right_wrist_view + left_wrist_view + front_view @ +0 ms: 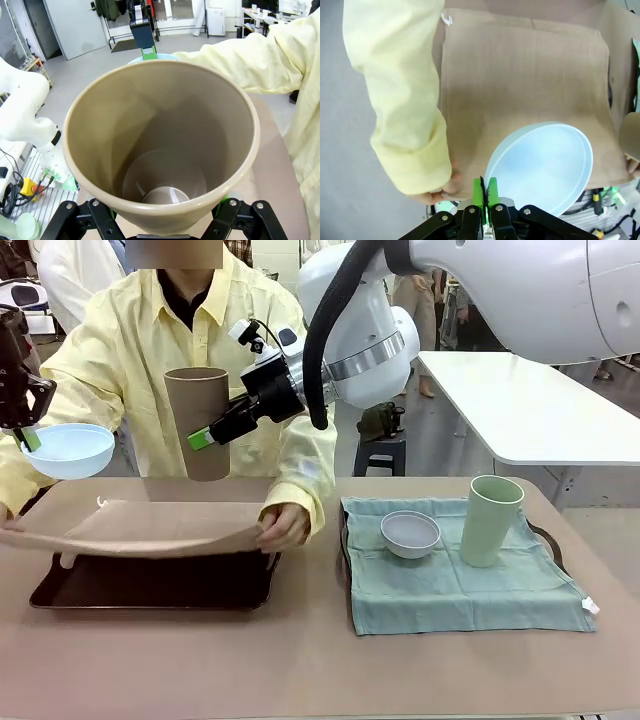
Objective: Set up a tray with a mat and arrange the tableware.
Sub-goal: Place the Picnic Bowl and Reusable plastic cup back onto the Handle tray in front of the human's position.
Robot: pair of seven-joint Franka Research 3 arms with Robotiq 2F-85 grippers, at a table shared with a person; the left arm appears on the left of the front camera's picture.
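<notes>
My left gripper [28,438] is shut on the rim of a pale blue bowl [68,450] and holds it in the air at the far left. From the left wrist the bowl [545,167] hangs over the tan mat [520,75], pinched in the gripper [485,192]. My right gripper [205,435] is shut on a tan-brown cup [198,420], upright and raised above the mat. The right wrist view looks down into the empty cup [160,140]. A person's hands hold the tan mat [160,525] spread just above a dark tray [150,585].
At the right, a green mat [450,580] lies on a second tray [548,540] and carries a greyish-white bowl [410,533] and a pale green cup [490,520]. The person's yellow sleeve [300,455] reaches between my arms. Bare tabletop [300,670] runs along the near edge.
</notes>
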